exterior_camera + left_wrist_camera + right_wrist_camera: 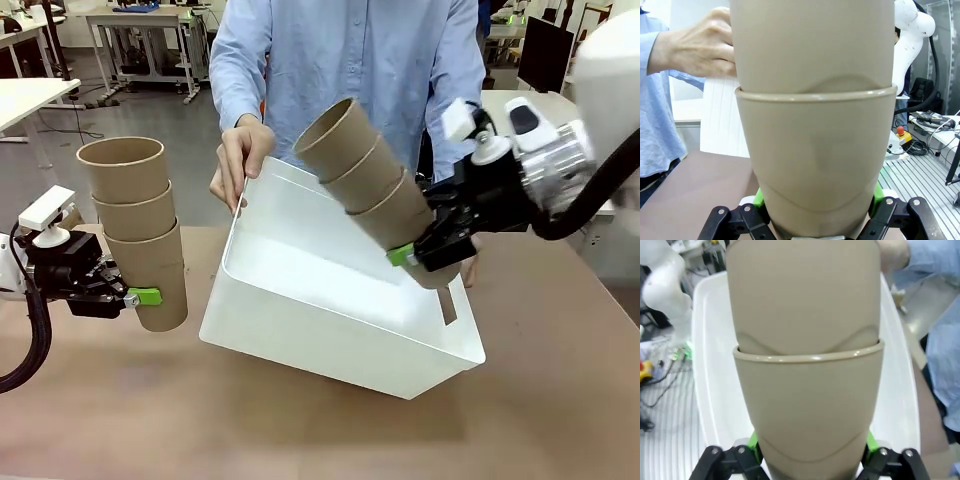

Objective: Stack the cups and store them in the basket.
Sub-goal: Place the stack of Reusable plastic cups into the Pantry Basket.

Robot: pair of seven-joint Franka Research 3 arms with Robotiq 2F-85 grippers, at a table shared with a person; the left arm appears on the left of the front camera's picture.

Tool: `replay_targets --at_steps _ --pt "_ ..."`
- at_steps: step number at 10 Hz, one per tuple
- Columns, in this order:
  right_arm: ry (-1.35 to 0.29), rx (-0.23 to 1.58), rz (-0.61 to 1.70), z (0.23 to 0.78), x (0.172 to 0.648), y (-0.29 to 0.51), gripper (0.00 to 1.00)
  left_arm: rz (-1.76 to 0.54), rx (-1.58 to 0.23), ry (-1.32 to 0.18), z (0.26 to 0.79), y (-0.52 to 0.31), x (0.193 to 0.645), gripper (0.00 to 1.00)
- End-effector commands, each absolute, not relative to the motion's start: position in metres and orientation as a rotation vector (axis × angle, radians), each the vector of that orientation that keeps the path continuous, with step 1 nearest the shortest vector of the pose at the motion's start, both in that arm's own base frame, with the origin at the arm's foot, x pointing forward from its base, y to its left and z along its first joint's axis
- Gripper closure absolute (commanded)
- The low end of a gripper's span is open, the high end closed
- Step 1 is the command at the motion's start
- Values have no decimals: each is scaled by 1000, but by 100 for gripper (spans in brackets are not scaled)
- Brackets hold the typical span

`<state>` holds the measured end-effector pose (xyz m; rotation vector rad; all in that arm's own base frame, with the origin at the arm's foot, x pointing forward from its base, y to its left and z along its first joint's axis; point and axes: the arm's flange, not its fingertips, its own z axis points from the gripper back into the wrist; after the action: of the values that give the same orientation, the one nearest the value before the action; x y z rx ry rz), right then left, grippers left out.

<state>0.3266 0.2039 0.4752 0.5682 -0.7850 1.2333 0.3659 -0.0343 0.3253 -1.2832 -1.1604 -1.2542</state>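
Note:
Three nested tan cups (140,230) stand upright in the air left of the basket, my left gripper (150,297) shut on the lowest one; up close this stack (815,150) sits between green pads (758,198). A second stack of three cups (368,175) leans up and to the left over the white basket (300,320), held by my right gripper (420,255) shut on its lowest cup (807,405). The basket is tilted toward me, raised by a person's hand (240,160) on its far rim.
The person stands at the far side behind the basket, a hand (700,47) gripping the basket's wall. Bare brown table (300,430) lies in front of the basket and under the left stack. Other desks stand farther back.

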Motion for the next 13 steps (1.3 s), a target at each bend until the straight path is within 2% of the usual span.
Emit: replay_targets --at_steps 1,2,7,13 --pt "-810 558 1176 471 304 202 15 -1253 -1290 -1167 330 -34 365 16" --pt "-785 568 1233 475 327 204 15 -1253 -1290 -1167 330 -34 365 16" --pt "-757 538 1233 470 330 215 15 -1253 -1290 -1167 330 -34 365 16" --pt "-548 464 1311 416 352 266 15 -1253 -1290 -1167 330 -34 365 16"
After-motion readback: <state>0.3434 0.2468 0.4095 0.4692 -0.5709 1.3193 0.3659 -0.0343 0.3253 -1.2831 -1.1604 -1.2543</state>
